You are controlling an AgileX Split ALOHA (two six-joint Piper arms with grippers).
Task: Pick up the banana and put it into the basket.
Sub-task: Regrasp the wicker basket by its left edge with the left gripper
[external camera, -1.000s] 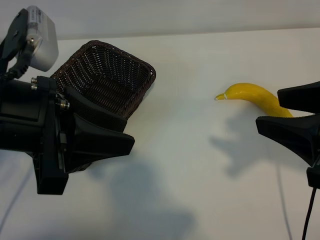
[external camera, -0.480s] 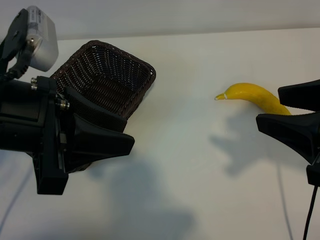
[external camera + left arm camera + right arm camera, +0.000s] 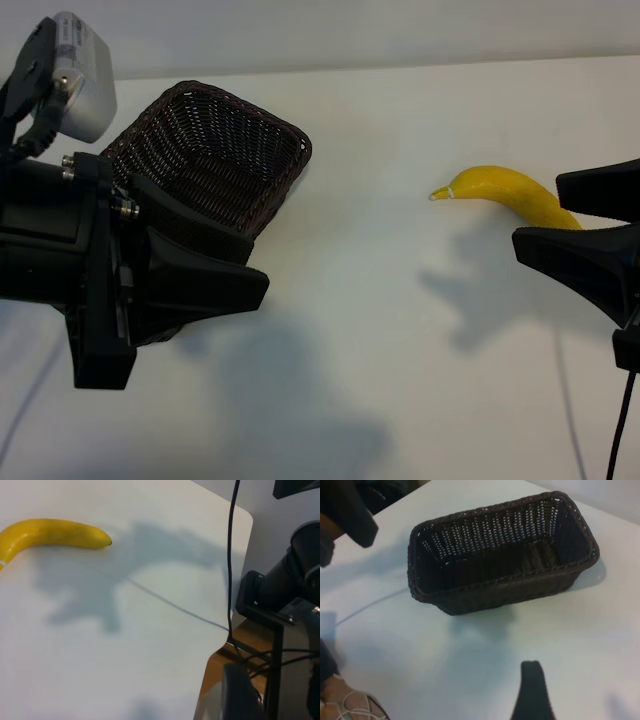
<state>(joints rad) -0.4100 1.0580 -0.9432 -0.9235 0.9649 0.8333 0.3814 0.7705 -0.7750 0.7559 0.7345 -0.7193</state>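
Note:
The yellow banana [image 3: 500, 187] lies on the white table at the right, its pale stem tip pointing toward the middle; the left wrist view also shows the banana [image 3: 50, 532] flat on the table. My right gripper [image 3: 535, 215] hovers above its far end at the right edge, open and empty, and one dark finger [image 3: 532, 690] shows over bare table. The dark brown wicker basket [image 3: 250, 125] stands at the back left, and the basket [image 3: 500, 592] is empty. My left gripper [image 3: 258, 265] hangs in front of the basket, open and holding nothing.
A thin cable's shadow runs across the table near the banana. The table's edge [image 3: 239, 580] ends beside the right arm's dark base [image 3: 295, 580] and a wooden stand [image 3: 220, 670]. A white camera box [image 3: 85, 75] sits on the left arm.

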